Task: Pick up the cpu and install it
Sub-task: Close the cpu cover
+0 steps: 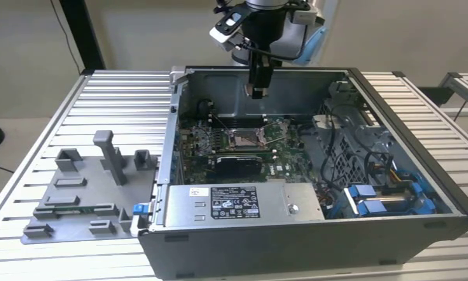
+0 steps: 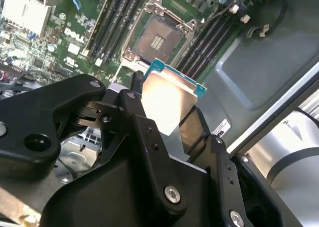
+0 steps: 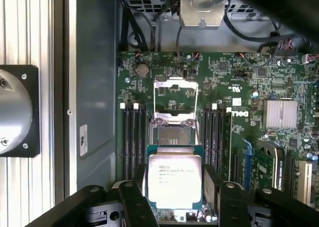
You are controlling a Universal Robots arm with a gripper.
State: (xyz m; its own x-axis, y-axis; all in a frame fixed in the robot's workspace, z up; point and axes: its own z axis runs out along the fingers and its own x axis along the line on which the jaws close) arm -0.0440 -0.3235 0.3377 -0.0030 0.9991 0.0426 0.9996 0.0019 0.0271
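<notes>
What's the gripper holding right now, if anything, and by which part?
The gripper holds the cpu, clamped by two opposite side edges. The socket is empty.

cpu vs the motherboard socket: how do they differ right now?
The cpu has a smooth silvery top; the socket shows a dark contact field in a metal frame. The cpu hangs clamped in the gripper, clear of the board; the socket is fixed to it, frame open. Both are square.

Hiding the cpu (image 3: 174, 179) along its wrist-side edge behind the hand (image 3: 175, 192) in the first wrist view. Burying part of the socket (image 3: 172, 132) beneath that chip. Cutting the arm (image 1: 269, 17) off at the exterior view's top edge, the bench (image 1: 116, 111) at its bottom edge.
</notes>
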